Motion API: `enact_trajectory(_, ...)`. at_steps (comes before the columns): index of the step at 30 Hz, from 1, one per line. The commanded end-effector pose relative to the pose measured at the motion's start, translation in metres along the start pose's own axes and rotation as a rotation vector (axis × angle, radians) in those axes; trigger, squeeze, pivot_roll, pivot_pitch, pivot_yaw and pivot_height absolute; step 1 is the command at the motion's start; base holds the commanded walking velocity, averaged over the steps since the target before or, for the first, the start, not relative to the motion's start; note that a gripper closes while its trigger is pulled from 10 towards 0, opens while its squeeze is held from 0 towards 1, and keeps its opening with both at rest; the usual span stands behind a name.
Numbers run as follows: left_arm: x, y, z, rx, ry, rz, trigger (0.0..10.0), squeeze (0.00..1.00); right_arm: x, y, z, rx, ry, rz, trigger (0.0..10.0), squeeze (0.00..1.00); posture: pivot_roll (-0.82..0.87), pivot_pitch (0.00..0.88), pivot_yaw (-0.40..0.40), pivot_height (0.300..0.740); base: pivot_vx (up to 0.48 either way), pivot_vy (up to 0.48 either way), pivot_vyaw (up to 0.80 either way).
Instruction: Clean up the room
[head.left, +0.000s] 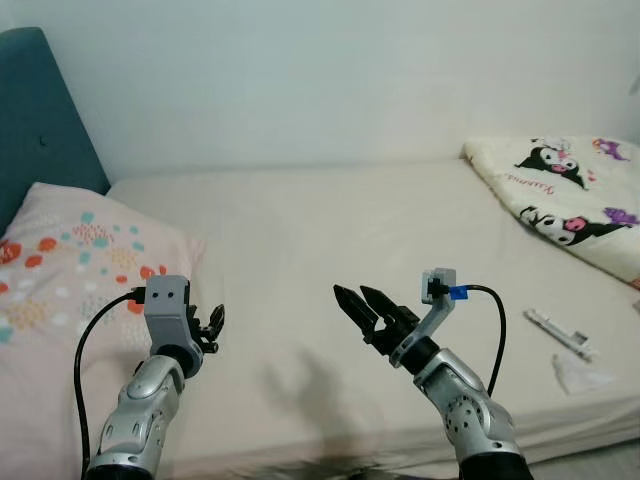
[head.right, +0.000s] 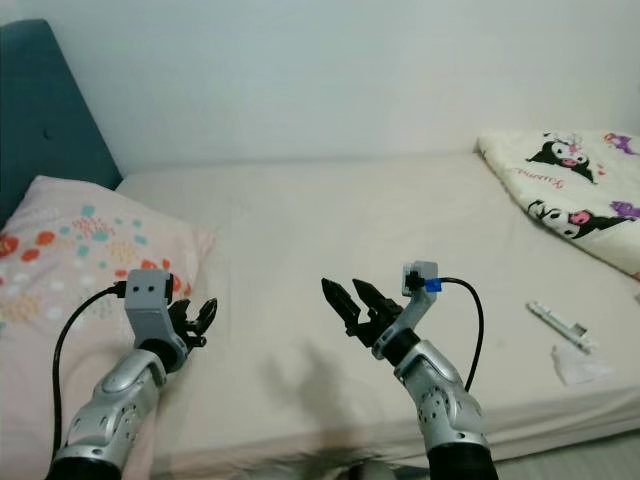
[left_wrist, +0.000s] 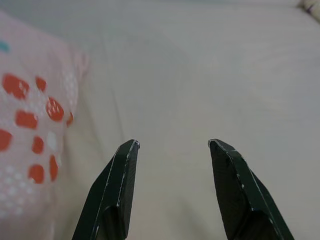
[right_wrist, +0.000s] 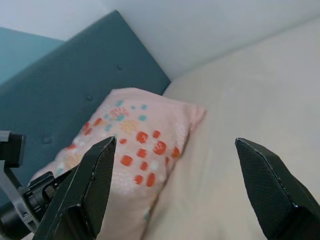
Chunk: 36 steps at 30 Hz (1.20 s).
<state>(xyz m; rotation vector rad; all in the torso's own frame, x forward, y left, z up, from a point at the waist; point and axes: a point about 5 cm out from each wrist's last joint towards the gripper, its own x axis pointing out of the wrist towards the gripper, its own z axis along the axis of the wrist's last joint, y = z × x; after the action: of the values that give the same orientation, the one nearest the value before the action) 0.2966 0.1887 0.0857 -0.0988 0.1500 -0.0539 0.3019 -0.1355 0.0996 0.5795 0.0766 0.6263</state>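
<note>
A beige bed (head.left: 330, 230) spreads out in front of me. Its pink pillow (head.left: 70, 270) with coloured dots lies at the left. A folded white blanket (head.left: 570, 195) printed with black cartoon figures rests at the far right. A thin white stick-like item (head.left: 560, 333) and a crumpled white scrap (head.left: 582, 376) lie near the front right edge. My left gripper (head.left: 212, 325) hovers open beside the pillow's edge, holding nothing. My right gripper (head.left: 358, 300) is open over the middle of the sheet, pointing left toward the pillow (right_wrist: 135, 130).
A teal padded headboard (head.left: 40, 120) rises behind the pillow at the left. A pale wall (head.left: 330, 70) runs along the far side of the bed. The bed's front edge (head.left: 330, 450) lies just below my arms.
</note>
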Motion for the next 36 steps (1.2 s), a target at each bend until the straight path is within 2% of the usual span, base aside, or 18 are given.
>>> enact_trajectory(1, -0.004, 0.003, -0.009, 0.032, 0.025, -0.003, 10.0, 0.00, 0.001, 0.001, -0.003, -0.003, 0.005, 0.008, 10.0, 0.00, -0.04, 0.000, -0.034, 0.686, 0.000, 0.000, 0.00)
enact_trajectory(5, -0.005, 0.004, -0.018, 0.065, 0.052, -0.008, 10.0, 0.00, 0.001, 0.000, -0.004, -0.007, 0.008, 0.007, 10.0, 0.00, -0.05, 0.000, -0.031, 0.696, 0.000, 0.000, 0.00)
enact_trajectory(6, -0.009, 0.010, -0.028, 0.078, 0.078, 0.006, 10.0, 0.00, 0.000, -0.001, -0.004, -0.007, 0.009, 0.004, 10.0, 0.00, -0.04, 0.000, -0.029, 0.706, 0.000, 0.000, 0.00)
enact_trajectory(9, -0.010, 0.012, -0.031, 0.077, 0.084, 0.013, 10.0, 0.00, 0.000, -0.002, -0.004, -0.007, 0.009, 0.002, 10.0, 0.00, -0.04, 0.000, -0.029, 0.711, 0.000, 0.000, 0.00)
enact_trajectory(12, -0.023, 0.029, -0.064, 0.128, 0.200, 0.080, 10.0, 0.00, -0.002, -0.008, -0.010, -0.012, 0.029, -0.041, 10.0, 0.00, -0.04, 0.000, -0.025, 0.731, 0.000, 0.000, 0.00)
enact_trajectory(14, -0.027, 0.032, -0.070, 0.150, 0.224, 0.091, 10.0, 0.00, -0.003, -0.011, -0.013, -0.017, 0.043, -0.064, 10.0, 0.00, -0.04, 0.000, -0.025, 0.736, 0.000, 0.000, 0.00)
enact_trajectory(15, -0.032, 0.039, -0.081, 0.163, 0.269, 0.138, 10.0, 0.00, -0.005, -0.017, -0.021, -0.036, 0.089, -0.117, 10.0, 0.00, -0.04, 0.000, -0.024, 0.740, 0.000, 0.000, 0.00)
enact_trajectory(18, -0.053, 0.058, -0.111, 0.124, 0.404, 0.278, 10.0, 0.00, -0.017, -0.033, -0.037, -0.032, 0.152, -0.218, 10.0, 0.00, -0.04, 0.000, -0.030, 0.740, 0.000, 0.000, 0.00)
enact_trajectory(20, -0.064, 0.065, -0.124, 0.109, 0.464, 0.330, 10.0, 0.00, -0.024, -0.038, -0.042, -0.023, 0.167, -0.253, 10.0, 0.00, -0.04, 0.000, -0.030, 0.740, 0.000, 0.000, 0.00)
enact_trajectory(23, -0.068, 0.068, -0.128, 0.106, 0.482, 0.348, 10.0, 0.00, -0.026, -0.040, -0.044, -0.021, 0.174, -0.264, 10.0, 0.00, -0.04, 0.000, -0.030, 0.740, 0.000, 0.000, 0.00)
enact_trajectory(25, -0.087, 0.075, -0.144, 0.048, 0.550, 0.396, 10.0, 0.00, -0.043, -0.053, -0.059, -0.037, 0.266, -0.365, 10.0, 0.00, -0.04, 0.000, -0.033, 0.740, 0.000, 0.000, 0.00)
enact_trajectory(26, -0.087, 0.075, -0.144, 0.048, 0.550, 0.396, 10.0, 0.00, -0.043, -0.053, -0.059, -0.037, 0.266, -0.365, 10.0, 0.00, -0.04, 0.000, -0.033, 0.740, 0.000, 0.000, 0.00)
enact_trajectory(28, -0.105, 0.079, -0.159, 0.021, 0.618, 0.433, 10.0, 0.00, -0.061, -0.065, -0.073, -0.066, 0.341, -0.464, 10.0, 0.00, -0.04, 0.000, -0.033, 0.740, 0.000, 0.000, 0.00)
enact_trajectory(30, -0.111, 0.080, -0.164, 0.013, 0.641, 0.444, 10.0, 0.00, -0.068, -0.070, -0.077, -0.072, 0.357, -0.516, 10.0, 0.00, -0.03, 0.000, -0.033, 0.740, 0.000, 0.000, 0.00)
enact_trajectory(32, -0.117, 0.080, -0.169, 0.020, 0.672, 0.450, 10.0, 0.00, -0.076, -0.073, -0.084, -0.065, 0.376, -0.547, 10.0, 0.00, -0.03, 0.000, -0.036, 0.740, 0.000, 0.000, 0.00)
enact_trajectory(34, -0.127, 0.079, -0.178, 0.046, 0.723, 0.458, 10.0, 0.00, -0.101, -0.078, -0.106, -0.090, 0.506, -0.636, 10.0, 0.00, -0.05, 0.000, -0.043, 0.740, 0.000, 0.000, 0.40)
enact_trajectory(35, -0.127, 0.079, -0.178, 0.046, 0.723, 0.458, 10.0, 0.00, -0.101, -0.078, -0.106, -0.090, 0.506, -0.636, 10.0, 0.00, -0.05, 0.000, -0.043, 0.740, 0.000, 0.000, 0.80)
enact_trajectory(36, -0.134, 0.077, -0.184, 0.074, 0.761, 0.452, 10.0, 0.00, -0.121, -0.078, -0.121, -0.079, 0.597, -0.684, 10.0, 0.00, -0.04, 0.000, -0.048, 0.740, 0.000, 0.000, 0.80)
